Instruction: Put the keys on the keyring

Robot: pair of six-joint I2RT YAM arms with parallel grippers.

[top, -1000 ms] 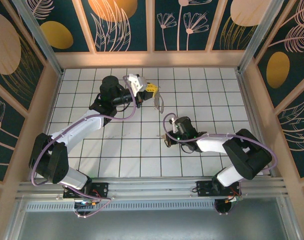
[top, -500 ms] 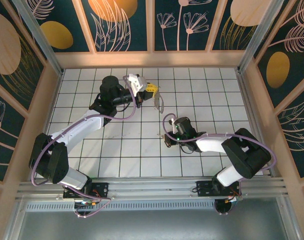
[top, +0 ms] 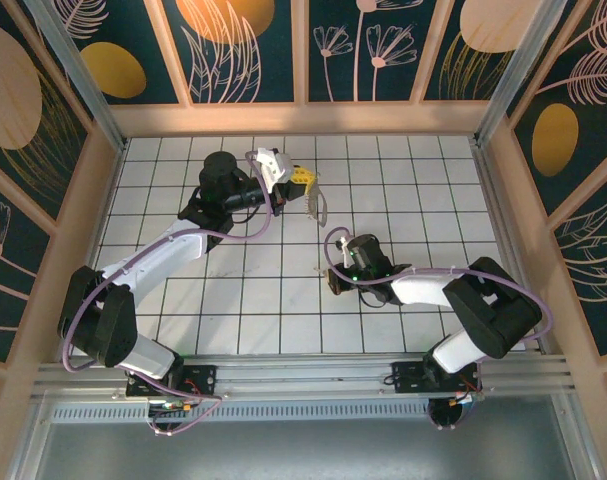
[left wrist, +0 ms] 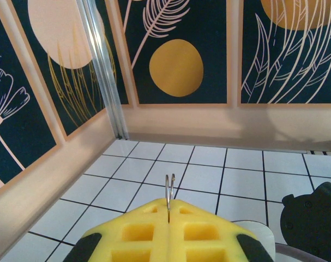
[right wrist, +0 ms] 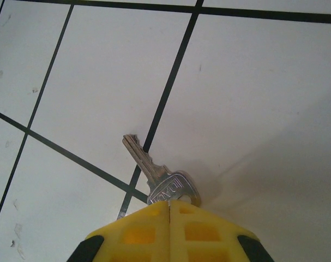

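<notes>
The right claw point(right wrist: 169, 206) is clamped shut on the key point(right wrist: 154, 170). It's silvery all over, with stamped letters on a rounded head. Its notched blade slants out ahead and to the left of the tips, across a dark tile joint point(right wrist: 170, 93) on the worktop point(right wrist: 252, 82). The left claw point(left wrist: 169, 210) is closed too, pinching the keyring point(left wrist: 169, 188) by its thin wire loop, which stands up out of the tips. From above, the tan strap point(top: 318, 207) dangles just off that claw. Against a second ago, the right claw sits a hair nearer the left claw. The left claw and strap look unmoved.
</notes>
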